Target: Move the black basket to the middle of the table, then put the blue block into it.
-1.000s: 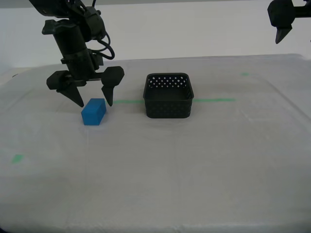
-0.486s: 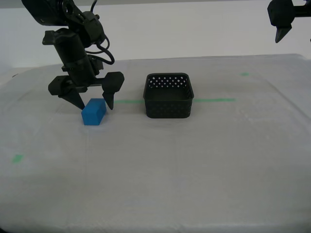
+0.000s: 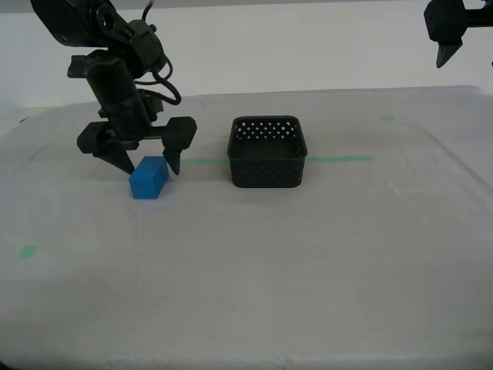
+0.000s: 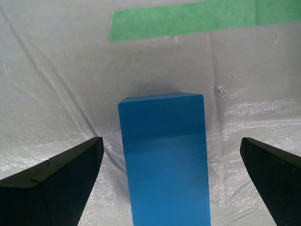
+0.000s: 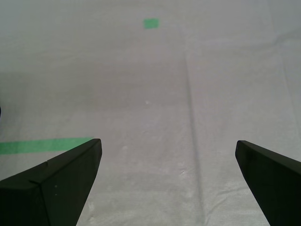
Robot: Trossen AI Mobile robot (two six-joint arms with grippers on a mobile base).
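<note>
The blue block [image 3: 149, 178] lies on the table [image 3: 308, 254] toward the exterior view's left, a short way from the black basket [image 3: 267, 166]. The basket stands upright near the table's middle, on the green tape line [image 3: 339, 159]. My second gripper [image 3: 151, 167] is open, pointing down, with one finger on each side of the block and not touching it. In the second wrist view the block [image 4: 164, 160] sits centred in my second gripper [image 4: 171, 140], with a gap on each side. My first gripper [image 3: 454, 38] hangs high at the exterior view's top right; the first wrist view shows it [image 5: 168, 141] open over bare cloth.
Small green tape marks [image 3: 28, 251] [image 3: 387, 118] lie on the cloth, one also in the first wrist view [image 5: 151, 22]. The tape line [image 4: 188, 19] runs just beyond the block. A pale wall stands behind the table's far edge.
My second gripper has sunk slightly around the blue block, its wrist shifting a little toward the exterior view's left. Block, basket and first gripper have stayed put.
</note>
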